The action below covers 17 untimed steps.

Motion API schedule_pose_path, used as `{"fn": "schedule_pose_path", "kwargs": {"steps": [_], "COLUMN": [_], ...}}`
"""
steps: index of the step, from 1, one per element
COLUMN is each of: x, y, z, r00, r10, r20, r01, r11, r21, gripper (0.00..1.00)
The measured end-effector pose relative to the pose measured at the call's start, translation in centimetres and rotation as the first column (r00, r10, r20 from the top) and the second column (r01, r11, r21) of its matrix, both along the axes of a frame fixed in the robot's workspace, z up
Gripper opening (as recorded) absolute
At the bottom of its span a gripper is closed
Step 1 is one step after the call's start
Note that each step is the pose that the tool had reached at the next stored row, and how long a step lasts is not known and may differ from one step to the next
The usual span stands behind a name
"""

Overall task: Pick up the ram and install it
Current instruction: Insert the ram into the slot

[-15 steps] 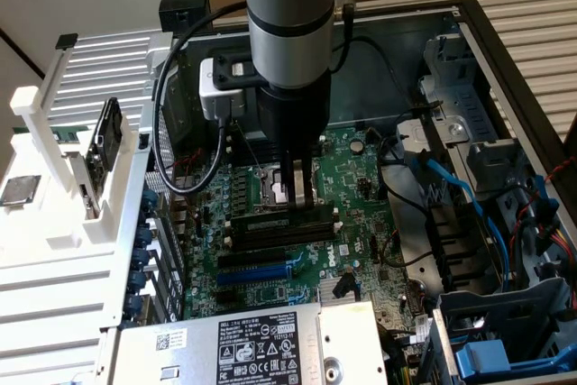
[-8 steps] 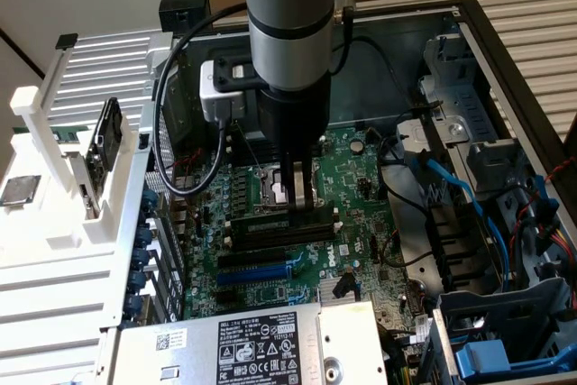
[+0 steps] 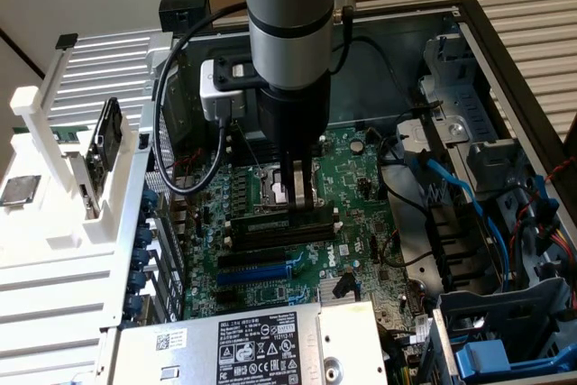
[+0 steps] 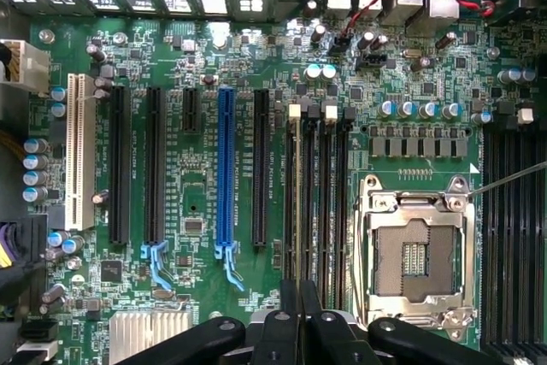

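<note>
The ram (image 3: 270, 220) is a dark green stick with a pale label. It stands on edge along the black memory slots (image 3: 281, 232), on the side farthest from the CPU socket (image 3: 270, 188). My gripper (image 3: 300, 203) reaches straight down onto the stick's middle, and its narrow fingers look shut on the upper edge. In the wrist view the gripper (image 4: 295, 318) hangs directly over the row of memory slots (image 4: 318, 203), beside the open CPU socket (image 4: 416, 250). How deep the ram sits in the slot cannot be told.
The motherboard (image 3: 361, 178) lies in an open computer case. A blue expansion slot (image 3: 257, 272) lies just in front of the memory slots, and the power supply (image 3: 252, 344) is nearer the camera. Blue cables and drive bays (image 3: 487, 223) crowd the exterior view's right; a white rack (image 3: 81, 178) stands at its left.
</note>
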State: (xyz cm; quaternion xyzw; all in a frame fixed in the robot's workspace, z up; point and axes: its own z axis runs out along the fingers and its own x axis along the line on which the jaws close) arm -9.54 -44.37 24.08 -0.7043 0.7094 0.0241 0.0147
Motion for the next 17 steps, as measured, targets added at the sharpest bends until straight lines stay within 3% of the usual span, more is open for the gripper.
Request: {"fn": "schedule_pose_path", "kwargs": {"steps": [9,17], "x": [0.0,0.0], "y": [0.23,0.24], "z": [-0.05,-0.08], "r00": [1.0,0.9998], "r10": [-0.007,-0.019], "r20": [0.0,0.0], "r01": [0.007,0.019], "r11": [1.0,0.9998], "r21": [-0.0068,-0.0068], "gripper": [0.12,0.12]}}
